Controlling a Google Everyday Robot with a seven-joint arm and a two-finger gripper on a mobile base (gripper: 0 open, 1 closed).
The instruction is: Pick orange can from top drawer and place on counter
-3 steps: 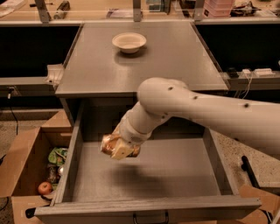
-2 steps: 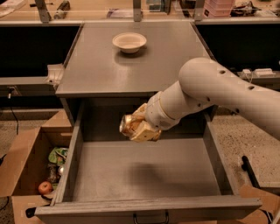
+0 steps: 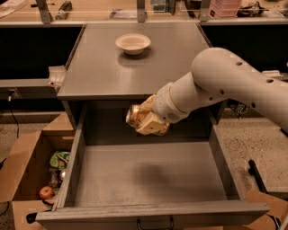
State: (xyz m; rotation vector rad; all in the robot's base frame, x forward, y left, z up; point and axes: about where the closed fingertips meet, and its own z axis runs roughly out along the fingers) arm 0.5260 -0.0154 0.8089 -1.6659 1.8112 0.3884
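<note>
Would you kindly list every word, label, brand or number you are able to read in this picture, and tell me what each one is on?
No text can be read anywhere.
The orange can, gripped by the tool above the top drawer by the counter edge: pale markings, too blurred to read.
The cardboard box and the things on the back shelf: no legible print.

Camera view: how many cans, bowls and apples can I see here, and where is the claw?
Cans: 1, the orange can, gripped by the claw over the open top drawer.
Bowls: 1, the bowl on the counter.
Apples: 1, the red apple in the cardboard box.
Total: 3.
</note>
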